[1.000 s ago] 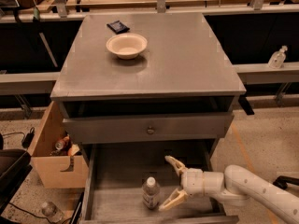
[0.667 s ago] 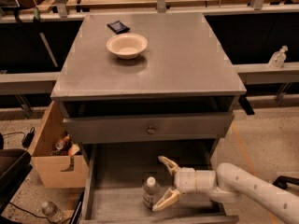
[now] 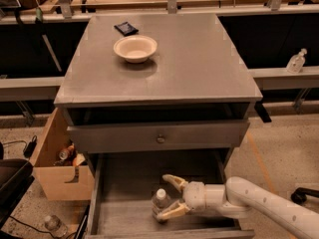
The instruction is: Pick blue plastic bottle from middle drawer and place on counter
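Observation:
The blue plastic bottle point(image 3: 159, 200), clear with a white cap, stands upright near the front of the open middle drawer point(image 3: 124, 183), a shallow grey drawer pulled out low on the cabinet. My gripper point(image 3: 162, 197) reaches in from the right on a white arm. Its two pale fingers are spread apart, one behind the bottle and one in front of it, with the bottle between them. The counter point(image 3: 189, 68) is the flat grey cabinet top above.
A cream bowl point(image 3: 135, 48) and a small dark packet point(image 3: 126, 28) lie on the counter's back left. The drawer front with a knob point(image 3: 159, 138) juts out above the open drawer. A cardboard box point(image 3: 55, 168) stands left of the cabinet. A pump bottle point(image 3: 296, 61) sits far right.
My gripper has moved left across the drawer, from beside the bottle to straddling it. The bottle has not moved.

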`<control>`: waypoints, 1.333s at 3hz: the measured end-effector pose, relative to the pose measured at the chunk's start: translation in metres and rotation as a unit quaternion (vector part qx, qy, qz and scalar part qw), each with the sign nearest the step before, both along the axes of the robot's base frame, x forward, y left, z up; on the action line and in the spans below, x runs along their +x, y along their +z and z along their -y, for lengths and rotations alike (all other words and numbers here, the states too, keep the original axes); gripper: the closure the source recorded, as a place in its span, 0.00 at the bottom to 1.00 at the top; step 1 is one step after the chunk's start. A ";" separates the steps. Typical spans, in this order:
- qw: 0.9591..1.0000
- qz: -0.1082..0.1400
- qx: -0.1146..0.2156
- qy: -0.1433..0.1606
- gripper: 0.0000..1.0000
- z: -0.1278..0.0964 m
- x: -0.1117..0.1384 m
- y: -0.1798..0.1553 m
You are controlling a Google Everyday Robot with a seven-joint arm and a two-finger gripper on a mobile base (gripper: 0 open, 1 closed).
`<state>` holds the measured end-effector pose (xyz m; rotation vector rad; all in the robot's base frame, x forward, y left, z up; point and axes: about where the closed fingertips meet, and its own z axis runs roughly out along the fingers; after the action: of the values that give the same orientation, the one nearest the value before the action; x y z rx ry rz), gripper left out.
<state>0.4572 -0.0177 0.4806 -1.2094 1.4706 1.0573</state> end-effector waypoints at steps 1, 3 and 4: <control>1.000 -0.001 0.001 0.002 0.55 -0.003 -0.001 0.000; 1.000 -0.001 0.003 0.005 0.99 -0.006 -0.002 0.000; 1.000 -0.001 0.003 0.006 1.00 -0.007 -0.002 0.000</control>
<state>0.4554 -0.0111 0.4810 -1.2138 1.4627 1.0706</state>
